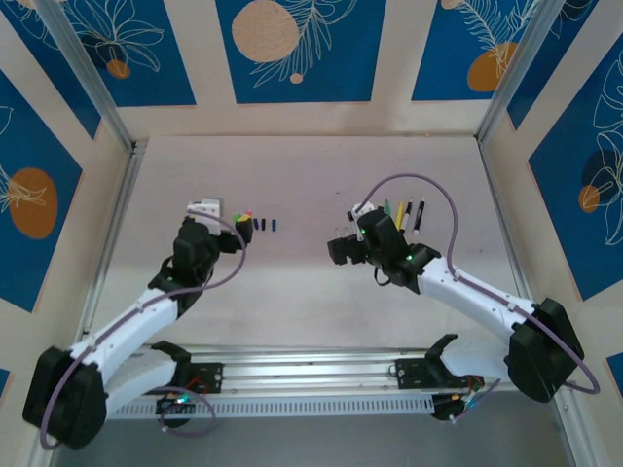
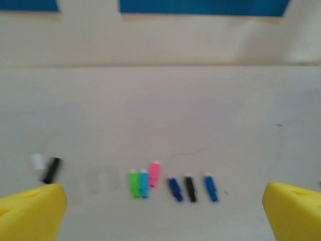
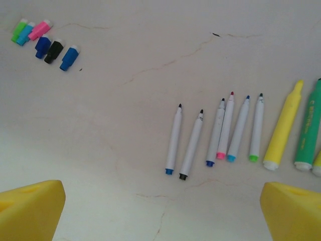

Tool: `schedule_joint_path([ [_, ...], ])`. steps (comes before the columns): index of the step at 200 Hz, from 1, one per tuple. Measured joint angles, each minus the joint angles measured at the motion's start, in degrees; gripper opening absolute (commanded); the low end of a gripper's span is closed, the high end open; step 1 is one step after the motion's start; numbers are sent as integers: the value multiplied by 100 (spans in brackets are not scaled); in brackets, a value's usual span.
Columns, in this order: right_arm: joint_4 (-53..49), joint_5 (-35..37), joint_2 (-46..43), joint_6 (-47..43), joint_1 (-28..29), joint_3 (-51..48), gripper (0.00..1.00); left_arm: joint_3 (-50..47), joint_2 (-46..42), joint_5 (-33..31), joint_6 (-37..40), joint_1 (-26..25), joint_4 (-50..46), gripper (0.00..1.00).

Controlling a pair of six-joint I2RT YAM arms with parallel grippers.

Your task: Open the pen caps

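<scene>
**A:** Grippers?
**B:** Right gripper (image 3: 163,213) and left gripper (image 2: 163,213) both gape wide, holding nothing.
**A:** Pens?
**B:** In the right wrist view, the yellow marker (image 3: 284,125) and green marker (image 3: 309,130) are at three o'clock. The six white pens (image 3: 217,129) lie beside them, tips bare. The pen caps (image 3: 42,46) are at ten o'clock.
**A:** Next?
**B:** Likely the big markers, though I can't tell if they're capped. It would take both grippers on one marker.

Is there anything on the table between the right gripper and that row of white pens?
Nothing visible does: bare table lies between the right gripper and the white pens; the loose caps sit well aside.
</scene>
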Motion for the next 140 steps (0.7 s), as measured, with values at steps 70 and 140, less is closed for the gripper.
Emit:
schedule_joint_path([
  [70, 376, 363, -164, -372, -232, -313, 99, -1725, 2, -1628, 647, 898, 1469, 100],
  [140, 800, 824, 79, -452, -702, -531, 99, -1541, 3067, -1338, 1180, 1305, 4144, 100],
])
